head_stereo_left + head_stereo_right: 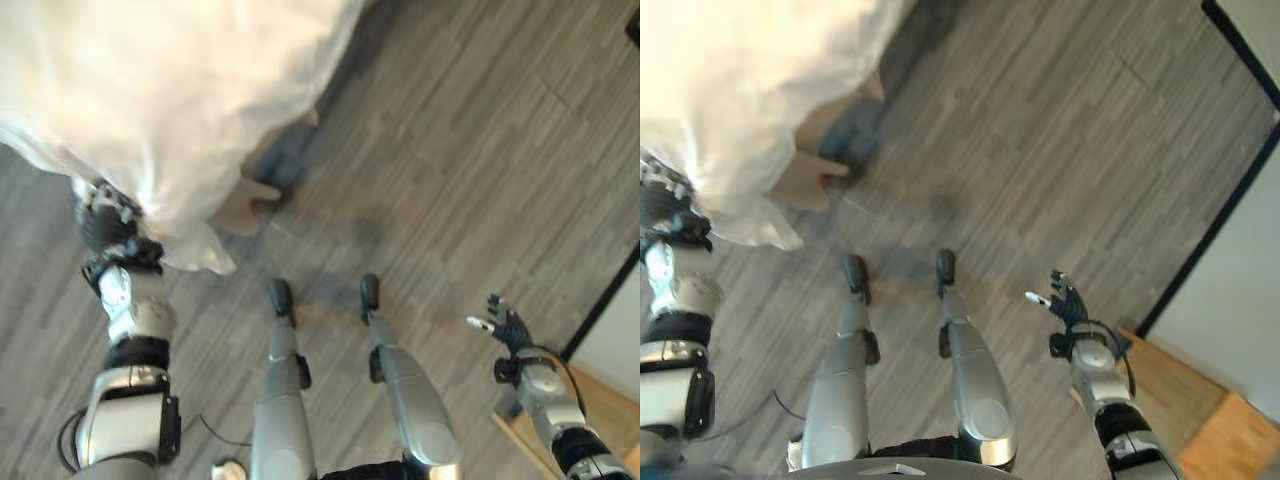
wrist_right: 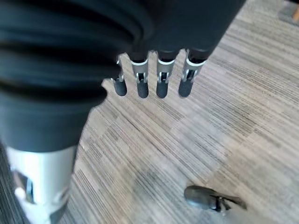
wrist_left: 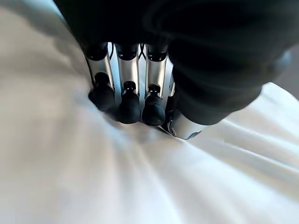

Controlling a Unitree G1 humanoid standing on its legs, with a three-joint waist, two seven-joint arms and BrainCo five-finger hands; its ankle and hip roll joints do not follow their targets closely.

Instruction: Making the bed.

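Observation:
A white sheet (image 1: 170, 100) hangs in a bunched mass at the upper left, over the grey wood-look floor. My left hand (image 1: 105, 225) is at the sheet's lower edge, dark cover toward me. In the left wrist view its fingers (image 3: 128, 105) are curled into the white cloth (image 3: 140, 186) with the thumb pressed beside them, pinching a fold. My right hand (image 1: 505, 322) is held out low at the right, over bare floor and away from the sheet. Its fingers (image 2: 161, 86) are straight and hold nothing.
A tan shape (image 1: 245, 210) and a blue-grey one (image 1: 285, 160) show under the sheet's edge; I cannot tell what they are. A dark baseboard (image 1: 1220, 200) with a pale wall behind it runs along the right. A wooden piece (image 1: 1230, 420) lies by my right arm.

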